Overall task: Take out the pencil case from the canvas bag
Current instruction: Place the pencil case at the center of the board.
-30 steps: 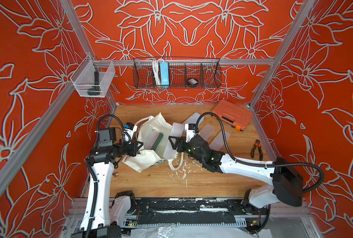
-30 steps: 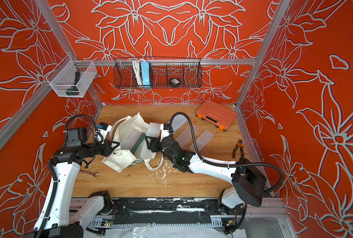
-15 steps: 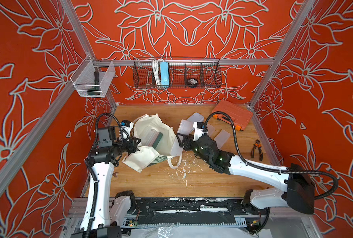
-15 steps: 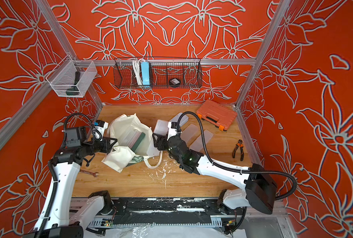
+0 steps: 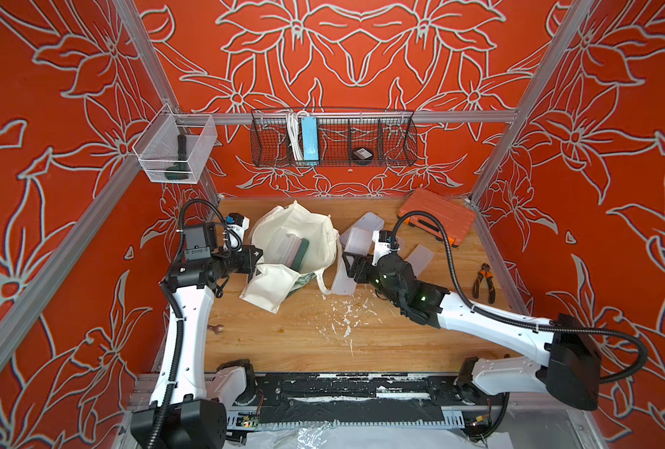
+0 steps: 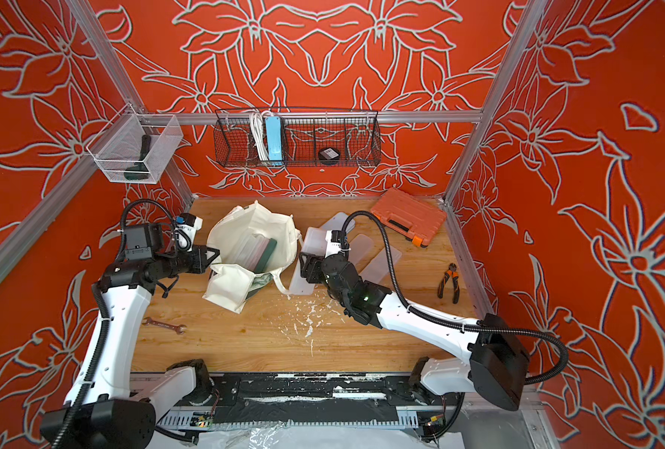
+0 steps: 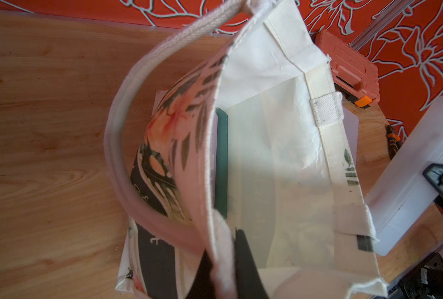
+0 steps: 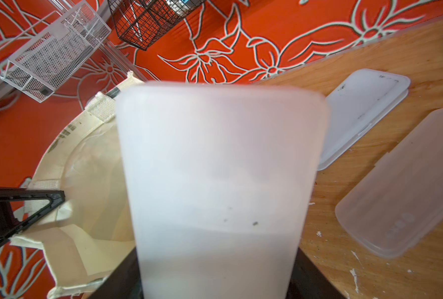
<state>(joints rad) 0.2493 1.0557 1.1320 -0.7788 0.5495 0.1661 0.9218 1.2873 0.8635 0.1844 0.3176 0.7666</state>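
Left of the table's (image 5: 284, 342) middle: canvas bag (image 5: 307, 225), mouth up, flat boxes (image 5: 303, 252) inside. Just right of it, outside: pencil case (image 5: 342, 278). Behind and right of that, more cases (image 5: 362, 229) flat on the table. Back right corner: toolbox (image 5: 436, 215). Right edge: pliers (image 5: 484, 282). Front left: wrench (image 6: 164, 324).

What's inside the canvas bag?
Inside the canvas bag: at least one frosted pencil case and a dark green case, side by side. Cloth folds hide the bag's bottom, so anything beneath them can't be seen.
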